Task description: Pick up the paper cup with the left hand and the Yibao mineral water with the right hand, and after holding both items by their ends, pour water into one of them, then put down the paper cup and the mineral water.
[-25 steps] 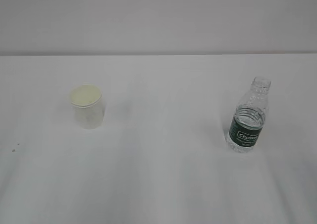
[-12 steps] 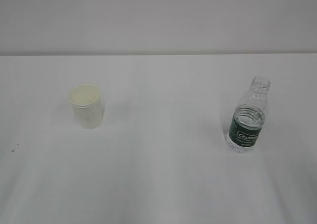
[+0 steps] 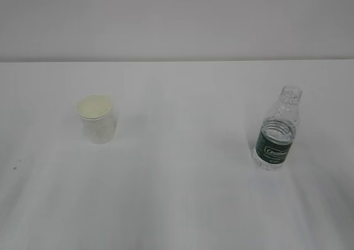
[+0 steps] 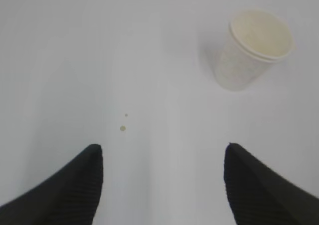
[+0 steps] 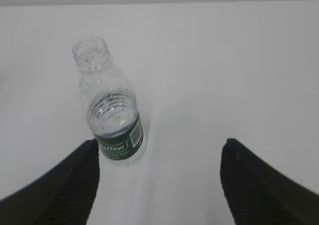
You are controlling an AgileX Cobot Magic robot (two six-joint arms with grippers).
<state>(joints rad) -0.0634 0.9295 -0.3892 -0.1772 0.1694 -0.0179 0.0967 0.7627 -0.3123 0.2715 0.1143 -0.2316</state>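
Note:
The paper cup [image 3: 97, 119] stands upright on the left of the white table; in the left wrist view it [image 4: 251, 53] sits up and to the right of my open, empty left gripper [image 4: 162, 153]. The Yibao mineral water [image 3: 276, 131] stands upright on the right, uncapped, partly filled, with a dark green label. In the right wrist view the bottle [image 5: 113, 118] stands just ahead of my left fingertip [image 5: 87, 160], left of the middle of my open, empty right gripper [image 5: 158, 148]. Neither gripper shows in the exterior view.
The white table [image 3: 182, 194] runs back to a plain pale wall. A small dark speck [image 3: 14, 167] lies near the table's left edge; it shows as a yellowish dot [image 4: 122, 128] in the left wrist view.

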